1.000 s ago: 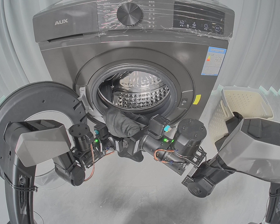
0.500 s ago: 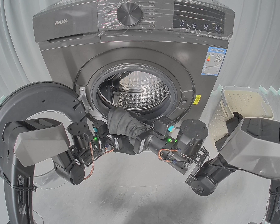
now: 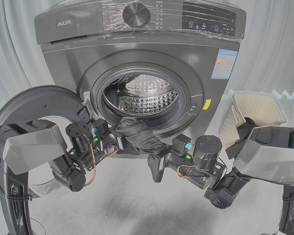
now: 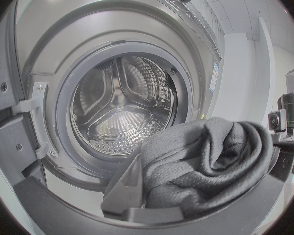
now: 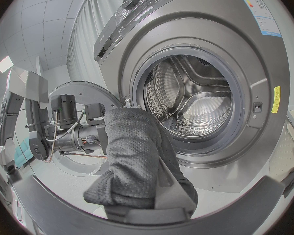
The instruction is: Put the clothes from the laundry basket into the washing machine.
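A dark grey knit garment hangs stretched between my two grippers, just in front of the lower rim of the washing machine's open drum. My left gripper is shut on its left end, close to the rim. The right gripper is shut on its right end, lower and farther from the opening, with a flap hanging below it. In the left wrist view the garment bunches over the gripper. The right wrist view has the garment draped over that gripper. The cream laundry basket stands tilted at the right.
The round machine door stands swung open at the left, behind my left arm. The steel drum is lit and holds no clothes that I can see. Grey floor lies in front of the machine.
The right gripper has drawn down and to the right, away from the opening, pulling the garment out longer. The left gripper has risen slightly toward the drum rim.
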Controlling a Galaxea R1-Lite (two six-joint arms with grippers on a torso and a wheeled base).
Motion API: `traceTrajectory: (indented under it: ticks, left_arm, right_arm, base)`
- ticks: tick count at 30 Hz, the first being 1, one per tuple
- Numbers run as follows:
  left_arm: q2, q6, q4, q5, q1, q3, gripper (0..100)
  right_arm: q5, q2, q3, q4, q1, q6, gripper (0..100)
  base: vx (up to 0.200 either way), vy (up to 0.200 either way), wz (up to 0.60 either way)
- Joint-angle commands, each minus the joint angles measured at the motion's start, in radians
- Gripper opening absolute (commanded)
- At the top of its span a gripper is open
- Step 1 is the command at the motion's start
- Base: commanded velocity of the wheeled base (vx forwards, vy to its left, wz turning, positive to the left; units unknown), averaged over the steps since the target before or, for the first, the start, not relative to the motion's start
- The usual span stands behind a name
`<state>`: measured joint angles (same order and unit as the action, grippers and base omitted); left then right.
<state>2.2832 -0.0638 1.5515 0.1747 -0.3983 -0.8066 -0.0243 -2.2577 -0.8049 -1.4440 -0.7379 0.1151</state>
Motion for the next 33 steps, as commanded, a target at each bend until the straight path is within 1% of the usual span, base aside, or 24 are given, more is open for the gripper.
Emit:
traceTrajectory:
  ticks: [1, 5, 8, 9, 11, 13, 15, 16, 17, 18, 20, 22, 24, 26, 27, 29, 30, 31, 32, 33]
  left_arm:
    - [-0.016, -0.001, 0.001, -0.001, -0.007, 0.004, 0]
    - [-0.024, -0.001, 0.001, -0.001, -0.007, 0.004, 0]
    - [-0.050, -0.004, 0.001, -0.001, -0.007, 0.021, 0]
    - [-0.060, -0.002, 0.001, -0.001, -0.007, 0.035, 0]
    - [-0.067, 0.006, 0.001, 0.000, -0.007, 0.049, 0]
    - [-0.083, 0.006, 0.001, 0.000, -0.010, 0.070, 0]
    - [-0.099, 0.004, 0.001, 0.002, -0.014, 0.084, 0]
    - [-0.114, -0.002, 0.001, 0.002, -0.024, 0.096, 0]
    - [-0.117, -0.002, 0.001, 0.002, -0.025, 0.099, 0]
    - [-0.128, -0.002, 0.001, 0.002, -0.031, 0.106, 0]
    - [-0.149, -0.004, 0.001, 0.000, -0.036, 0.116, 0]
    - [-0.171, -0.005, 0.001, 0.002, -0.037, 0.136, 0]
    - [-0.199, -0.008, 0.001, 0.005, -0.047, 0.167, 0]
    - [-0.229, -0.021, 0.001, 0.006, -0.051, 0.199, 0]
    - [-0.251, -0.028, 0.001, 0.008, -0.051, 0.228, 0]
    - [-0.283, -0.028, 0.001, 0.003, -0.053, 0.277, 0]
    - [-0.283, -0.028, 0.001, 0.003, -0.053, 0.277, 0]
    - [-0.294, -0.031, 0.002, 0.005, -0.050, 0.300, 0]
    - [-0.306, -0.031, 0.004, 0.006, -0.043, 0.317, 0]
    - [-0.318, -0.037, 0.004, 0.006, -0.042, 0.330, 0]
  right_arm:
    - [0.001, -0.006, 0.004, 0.004, 0.002, 0.000, 100]
    - [0.006, 0.001, 0.023, -0.006, -0.006, 0.001, 100]
    - [0.010, 0.013, 0.104, 0.002, -0.011, -0.006, 100]
    - [0.023, 0.024, 0.164, 0.004, -0.012, -0.011, 100]
    - [0.044, 0.024, 0.227, -0.006, -0.014, -0.014, 100]
    - [0.081, 0.027, 0.309, -0.010, -0.015, -0.025, 100]
    - [0.101, 0.029, 0.346, -0.021, -0.015, -0.037, 100]
    - [0.129, 0.036, 0.386, -0.038, -0.017, -0.046, 100]
    - [0.138, 0.038, 0.394, -0.042, -0.017, -0.048, 100]
    - [0.162, 0.041, 0.412, -0.059, -0.018, -0.048, 100]
    - [0.172, 0.046, 0.421, -0.088, -0.023, -0.045, 100]
    - [0.165, 0.049, 0.409, -0.101, -0.023, -0.034, 100]
    - [0.159, 0.072, 0.395, -0.101, -0.006, -0.031, 100]
    - [0.136, 0.096, 0.380, -0.102, 0.009, -0.018, 100]
    - [0.110, 0.112, 0.368, -0.101, 0.031, 0.003, 100]
    - [0.075, 0.141, 0.348, -0.101, 0.066, 0.064, 100]
    - [0.075, 0.141, 0.348, -0.101, 0.066, 0.064, 100]
    - [0.067, 0.158, 0.343, -0.101, 0.081, 0.104, 100]
    - [0.066, 0.173, 0.345, -0.101, 0.104, 0.130, 100]
    - [0.067, 0.182, 0.345, -0.101, 0.121, 0.138, 100]
  base:
    - [0.000, 0.000, 0.00]
    - [0.000, 0.000, 0.00]
    - [0.000, 0.000, 0.00]
    - [0.000, 0.000, 0.00]
    - [0.000, 0.000, 0.00]
    - [0.000, 0.000, 0.00]
    - [0.000, 0.000, 0.00]
    - [0.000, 0.000, 0.00]
    - [0.000, 0.000, 0.00]
    - [0.000, 0.000, 0.00]
    - [0.000, 0.000, 0.00]
    - [0.000, 0.000, 0.00]
    - [0.000, 0.000, 0.00]
    - [0.000, 0.000, 0.00]
    - [0.000, 0.000, 0.00]
    - [0.000, 0.000, 0.00]
    - [0.000, 0.000, 0.00]
    - [0.000, 0.000, 0.00]
    - [0.000, 0.000, 0.00]
    - [0.000, 0.000, 0.00]
